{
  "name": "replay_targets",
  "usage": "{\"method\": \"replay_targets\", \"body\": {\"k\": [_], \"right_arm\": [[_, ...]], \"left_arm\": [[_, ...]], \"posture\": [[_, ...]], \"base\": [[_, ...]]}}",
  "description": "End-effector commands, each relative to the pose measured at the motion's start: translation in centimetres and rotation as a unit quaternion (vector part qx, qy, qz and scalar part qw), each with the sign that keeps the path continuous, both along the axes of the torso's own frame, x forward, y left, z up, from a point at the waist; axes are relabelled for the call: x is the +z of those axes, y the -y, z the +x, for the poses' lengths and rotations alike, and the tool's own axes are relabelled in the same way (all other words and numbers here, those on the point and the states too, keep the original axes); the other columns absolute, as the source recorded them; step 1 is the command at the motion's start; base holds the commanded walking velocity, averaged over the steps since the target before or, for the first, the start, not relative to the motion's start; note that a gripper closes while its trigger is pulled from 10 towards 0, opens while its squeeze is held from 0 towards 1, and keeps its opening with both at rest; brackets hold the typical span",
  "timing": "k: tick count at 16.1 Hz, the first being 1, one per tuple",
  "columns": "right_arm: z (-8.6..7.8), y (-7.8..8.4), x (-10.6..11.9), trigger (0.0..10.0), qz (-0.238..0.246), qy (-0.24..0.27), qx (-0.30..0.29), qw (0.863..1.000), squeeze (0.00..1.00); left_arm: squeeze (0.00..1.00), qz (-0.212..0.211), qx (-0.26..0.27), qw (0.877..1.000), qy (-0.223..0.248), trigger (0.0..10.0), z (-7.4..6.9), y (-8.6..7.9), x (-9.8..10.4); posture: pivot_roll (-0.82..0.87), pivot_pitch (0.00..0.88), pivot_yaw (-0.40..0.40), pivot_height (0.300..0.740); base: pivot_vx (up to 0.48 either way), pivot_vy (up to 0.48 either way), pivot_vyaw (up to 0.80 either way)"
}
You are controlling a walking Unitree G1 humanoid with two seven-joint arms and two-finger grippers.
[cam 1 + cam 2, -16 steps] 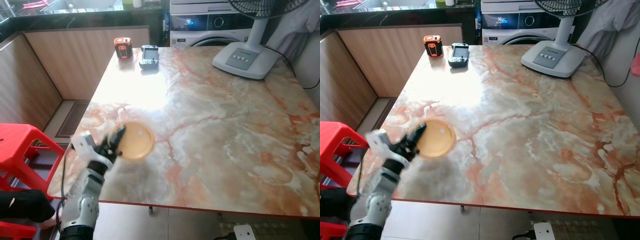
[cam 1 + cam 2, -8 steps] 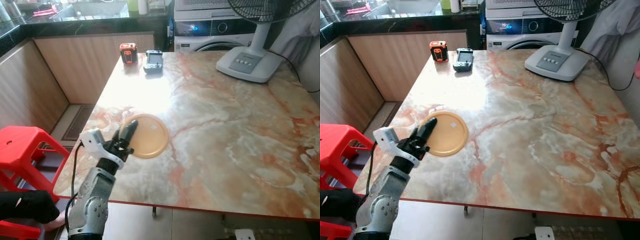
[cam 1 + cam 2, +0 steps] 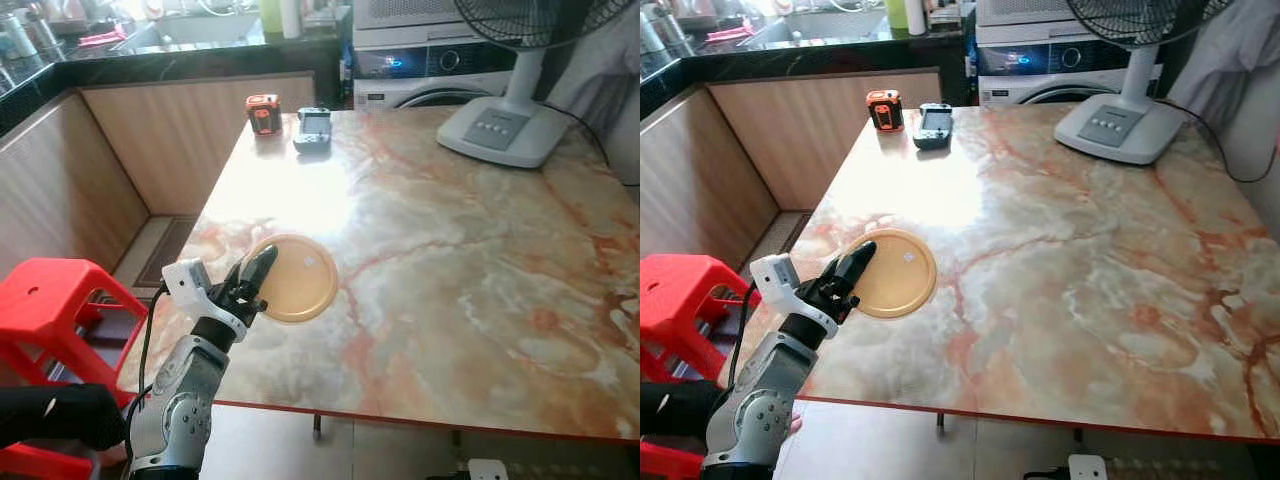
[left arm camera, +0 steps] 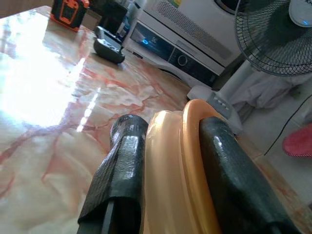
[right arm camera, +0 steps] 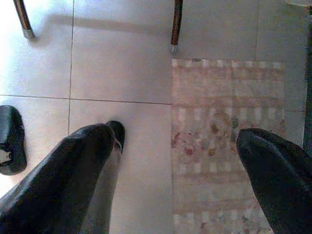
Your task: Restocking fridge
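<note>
- Large marble-patterned table top [image 3: 450,260], cream with orange-red veining; strong glare patch ahead of the left gripper [image 3: 255,280].
- White pedestal fan base [image 3: 500,128] on the table's far corner, well away from the gripper.
- White front-loading washing machine [image 3: 1040,62] beyond the table's far edge.
- Wood-panelled lower cabinets [image 3: 160,140] under a black stone counter [image 3: 790,52].
- Red plastic stool [image 3: 50,310] just outside the gripper, beside the table.
- Pale tiled floor [image 5: 122,73] carrying a faded patterned mat [image 5: 214,146].

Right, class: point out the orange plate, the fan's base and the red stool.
orange plate [image 3: 896,274]: right eye view, centre of its face.
fan's base [image 3: 502,129]: left eye view, top of the white base, by the buttons.
red stool [image 3: 48,298]: left eye view, middle of the seat.
</note>
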State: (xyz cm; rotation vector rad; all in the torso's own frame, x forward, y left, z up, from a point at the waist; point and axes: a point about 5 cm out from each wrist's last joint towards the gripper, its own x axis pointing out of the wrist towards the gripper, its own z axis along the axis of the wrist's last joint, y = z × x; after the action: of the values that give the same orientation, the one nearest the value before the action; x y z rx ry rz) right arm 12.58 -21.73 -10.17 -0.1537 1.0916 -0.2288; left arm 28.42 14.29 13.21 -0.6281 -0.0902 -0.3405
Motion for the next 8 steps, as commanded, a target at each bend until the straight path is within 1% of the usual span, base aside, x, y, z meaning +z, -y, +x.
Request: {"method": "replay_targets", "body": {"k": [1,5,8], "right_arm": [[-0.23,-0.34,-0.14,10.0,0.005,-0.002,-0.005,1.000,0.00],[0.05,-0.34,-0.05,10.0,0.007,0.004,-0.014,1.000,0.00],[0.15,-0.28,-0.01,10.0,0.009,0.006,-0.020,1.000,0.00]], "left_arm": [[0.00,0.008,0.000,1.000,0.013,10.0,-0.07,-0.24,0.87],[0.00,0.012,0.004,1.000,0.010,10.0,0.04,-0.47,0.86],[0.00,0.010,0.010,1.000,0.006,10.0,0.03,-0.50,0.80]], "posture": [[0.09,0.000,0.111,0.740],[0.09,0.000,0.111,0.740],[0.09,0.000,0.109,0.740]], "base": [[0.000,0.000,0.00],[0.000,0.000,0.00],[0.000,0.250,0.00]]}}
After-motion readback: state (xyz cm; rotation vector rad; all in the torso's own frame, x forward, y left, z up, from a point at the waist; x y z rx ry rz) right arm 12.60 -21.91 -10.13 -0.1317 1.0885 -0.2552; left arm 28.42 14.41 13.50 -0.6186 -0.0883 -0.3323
